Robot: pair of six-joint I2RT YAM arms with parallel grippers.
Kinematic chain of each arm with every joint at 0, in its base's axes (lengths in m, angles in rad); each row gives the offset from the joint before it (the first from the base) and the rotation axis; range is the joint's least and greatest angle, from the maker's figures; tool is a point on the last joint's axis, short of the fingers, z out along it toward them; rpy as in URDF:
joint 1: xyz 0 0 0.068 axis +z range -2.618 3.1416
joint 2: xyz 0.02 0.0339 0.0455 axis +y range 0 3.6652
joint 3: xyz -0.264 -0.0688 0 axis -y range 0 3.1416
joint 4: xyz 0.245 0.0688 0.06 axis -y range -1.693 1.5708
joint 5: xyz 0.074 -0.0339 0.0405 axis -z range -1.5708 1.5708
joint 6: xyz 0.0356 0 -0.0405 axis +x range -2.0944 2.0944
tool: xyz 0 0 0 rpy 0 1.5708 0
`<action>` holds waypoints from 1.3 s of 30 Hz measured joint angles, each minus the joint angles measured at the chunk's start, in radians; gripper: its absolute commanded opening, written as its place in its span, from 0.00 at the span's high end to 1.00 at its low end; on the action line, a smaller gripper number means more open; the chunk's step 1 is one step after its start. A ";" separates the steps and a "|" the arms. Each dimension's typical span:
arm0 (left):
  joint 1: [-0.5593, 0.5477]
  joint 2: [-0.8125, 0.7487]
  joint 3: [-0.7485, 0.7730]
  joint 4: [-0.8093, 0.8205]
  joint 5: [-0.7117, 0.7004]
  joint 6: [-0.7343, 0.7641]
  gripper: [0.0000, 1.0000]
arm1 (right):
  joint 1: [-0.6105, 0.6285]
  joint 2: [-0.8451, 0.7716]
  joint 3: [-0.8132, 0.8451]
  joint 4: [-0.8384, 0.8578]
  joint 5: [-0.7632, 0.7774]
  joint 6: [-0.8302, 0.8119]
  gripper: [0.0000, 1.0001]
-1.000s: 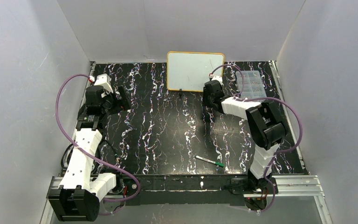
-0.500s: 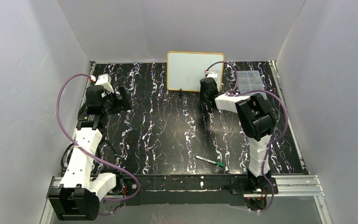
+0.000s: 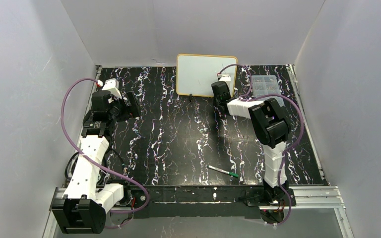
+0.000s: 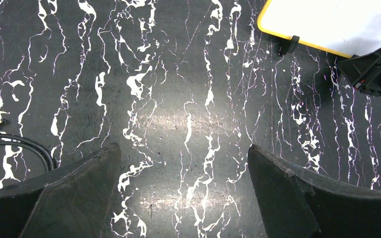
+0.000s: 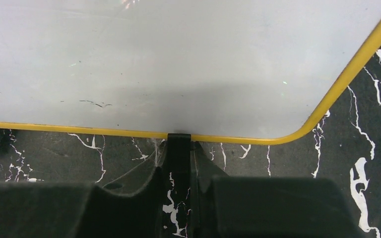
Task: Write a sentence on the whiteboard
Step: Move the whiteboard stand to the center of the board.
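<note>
Hanging over the marbled table (image 3: pixel 178 139) on the left, the left gripper (image 4: pixel 182 153) has its fingers wide apart with nothing between them. Little can go wrong there unless that arm swings across toward the board.

The whiteboard (image 3: pixel 203 74) stands on its edge at the back middle of the table, near the rear wall. The right gripper (image 5: pixel 179 166) sits low at the board's bottom edge, its fingers set close on either side of a black clip foot (image 5: pixel 179 141). A push or twist here could tip the board over or pull the foot off the frame, since it seems to rest only on small feet.

Neither gripper holds a pen. The marker (image 3: pixel 223 171) lies at the near edge, well apart from the board, so I judge that writing has not begun. Further right, the clear plastic box (image 3: pixel 265 87) is near the right arm and could get knocked.

Whether the right fingers actually press the foot, I cannot tell. From above, the wrist hides them and that foot. The faint marks on the board are too small to read.
</note>
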 measured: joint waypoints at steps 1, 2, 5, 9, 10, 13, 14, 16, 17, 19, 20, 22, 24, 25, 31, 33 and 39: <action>0.000 0.000 0.000 0.000 0.000 0.000 0.02 | 0.000 0.000 0.000 0.001 0.000 -0.001 0.99; 0.000 0.000 0.000 0.000 0.004 -0.002 0.02 | 0.000 0.000 -0.002 0.002 0.000 -0.002 0.99; 0.000 0.002 0.000 0.008 0.027 -0.010 0.02 | 0.000 -0.005 -0.020 0.028 -0.001 -0.005 0.99; 0.000 0.008 0.000 0.012 0.053 -0.020 0.02 | 0.000 -0.037 -0.081 0.073 -0.013 -0.008 0.99; 0.000 0.008 0.000 0.012 0.054 -0.021 0.02 | 0.000 -0.047 -0.098 0.079 -0.016 -0.010 0.99; 0.000 0.008 0.000 0.016 0.059 -0.026 0.02 | 0.000 -0.091 -0.155 0.082 -0.025 -0.014 0.99; 0.000 0.008 0.000 0.016 0.060 -0.027 0.02 | 0.000 -0.107 -0.176 0.081 -0.028 -0.015 0.99; 0.000 0.008 0.000 0.016 0.060 -0.027 0.02 | 0.001 -0.140 -0.219 0.081 -0.034 -0.016 0.99; 0.000 0.008 0.000 0.016 0.060 -0.027 0.02 | 0.002 -0.156 -0.237 0.080 -0.035 -0.016 0.99; 0.000 0.007 0.000 0.018 0.060 -0.027 0.02 | 0.009 -0.198 -0.290 0.077 -0.042 -0.016 0.99; 0.000 0.005 0.000 0.018 0.060 -0.027 0.02 | 0.012 -0.214 -0.309 0.074 -0.043 -0.015 0.99; 0.000 0.000 0.000 0.018 0.060 -0.027 0.02 | 0.021 -0.253 -0.351 0.069 -0.048 -0.012 0.99; 0.000 -0.006 0.000 0.019 0.060 -0.027 0.02 | 0.031 -0.291 -0.391 0.062 -0.050 -0.006 0.99; 0.000 -0.008 0.000 0.019 0.060 -0.027 0.02 | 0.037 -0.315 -0.415 0.061 -0.051 -0.003 0.99; 0.000 -0.017 0.000 0.019 0.060 -0.027 0.02 | 0.074 -0.447 -0.535 0.023 -0.052 0.007 0.99; 0.000 -0.020 0.000 0.019 0.060 -0.027 0.02 | 0.088 -0.489 -0.568 0.011 -0.050 0.011 0.99; 0.000 -0.032 0.000 0.019 0.059 -0.027 0.02 | 0.127 -0.571 -0.642 -0.012 -0.049 0.029 0.99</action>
